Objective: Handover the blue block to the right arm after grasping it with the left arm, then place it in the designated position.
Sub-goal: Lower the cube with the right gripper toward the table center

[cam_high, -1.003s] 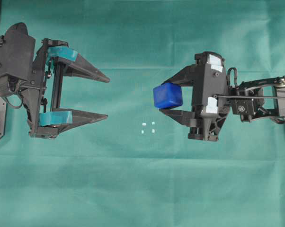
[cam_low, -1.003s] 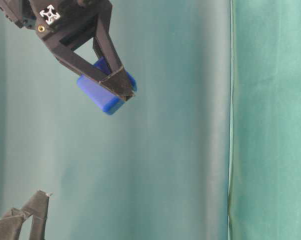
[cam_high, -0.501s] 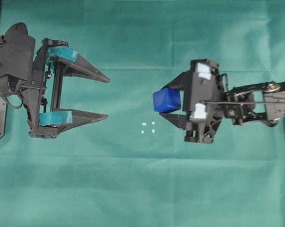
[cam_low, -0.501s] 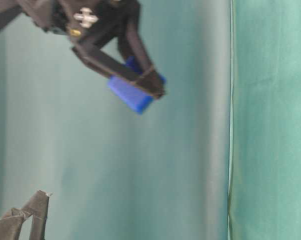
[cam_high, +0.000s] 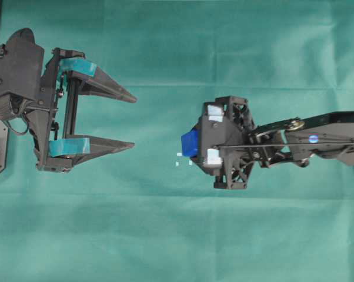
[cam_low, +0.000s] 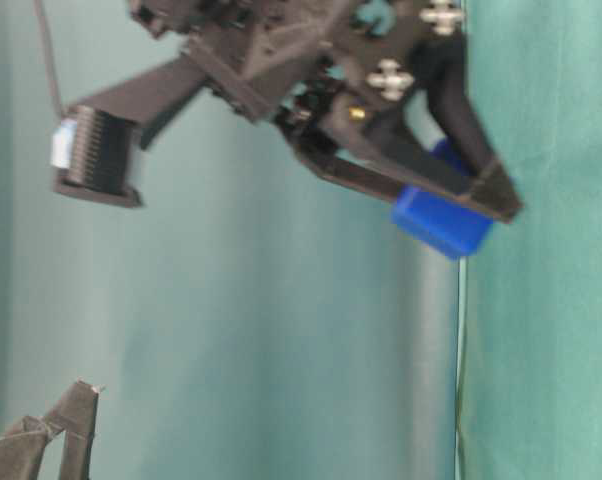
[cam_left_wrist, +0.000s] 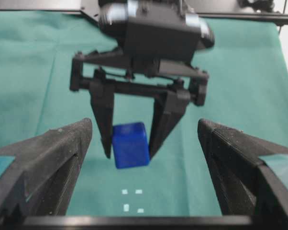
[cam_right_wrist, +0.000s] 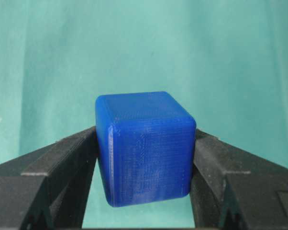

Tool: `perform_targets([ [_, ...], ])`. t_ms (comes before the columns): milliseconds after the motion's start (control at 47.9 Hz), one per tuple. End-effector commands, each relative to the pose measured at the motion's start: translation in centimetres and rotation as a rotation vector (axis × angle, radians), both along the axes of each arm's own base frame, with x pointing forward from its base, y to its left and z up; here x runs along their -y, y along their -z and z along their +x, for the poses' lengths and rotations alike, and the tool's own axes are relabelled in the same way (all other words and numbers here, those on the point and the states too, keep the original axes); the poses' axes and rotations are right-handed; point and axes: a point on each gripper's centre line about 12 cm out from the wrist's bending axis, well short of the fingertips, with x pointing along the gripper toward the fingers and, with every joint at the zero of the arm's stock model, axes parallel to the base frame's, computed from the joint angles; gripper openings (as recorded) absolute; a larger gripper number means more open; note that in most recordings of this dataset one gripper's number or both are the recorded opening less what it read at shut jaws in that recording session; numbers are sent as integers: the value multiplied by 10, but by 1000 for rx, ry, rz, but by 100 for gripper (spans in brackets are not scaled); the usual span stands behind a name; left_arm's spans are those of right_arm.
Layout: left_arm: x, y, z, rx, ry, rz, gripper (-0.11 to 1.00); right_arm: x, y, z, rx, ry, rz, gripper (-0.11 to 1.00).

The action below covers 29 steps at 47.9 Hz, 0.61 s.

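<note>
Placing step: block carried to the marks

The right arm's jaws (cam_left_wrist: pixel 129 152) are closed on the blue block (cam_left_wrist: pixel 130 144), held well above the green worktop (cam_high: pixel 177 235), almost over the designated position (cam_left_wrist: pixel 132 200). The left arm's jaws (cam_high: pixel 127 120) stand wide open, empty, well apart. Next, I judge: align over the marks, lower, release.

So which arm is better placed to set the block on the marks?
The right. Its claw is shut on the block, just beside the marks. The left claw is open, empty and well off to the side.
</note>
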Motion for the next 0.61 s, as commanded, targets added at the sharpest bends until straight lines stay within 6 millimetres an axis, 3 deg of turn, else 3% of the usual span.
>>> perform_targets([
  [0,1,-7,0,23,3,-1,100,-3,-1,5,25,-9,19,57],
  [334,1,-7,2,20,3,-1,100,-6,38,16,-13,-4,73,57],
  [585,1,-7,2,20,3,-1,100,-7,53,23,-17,-15,89,57],
])
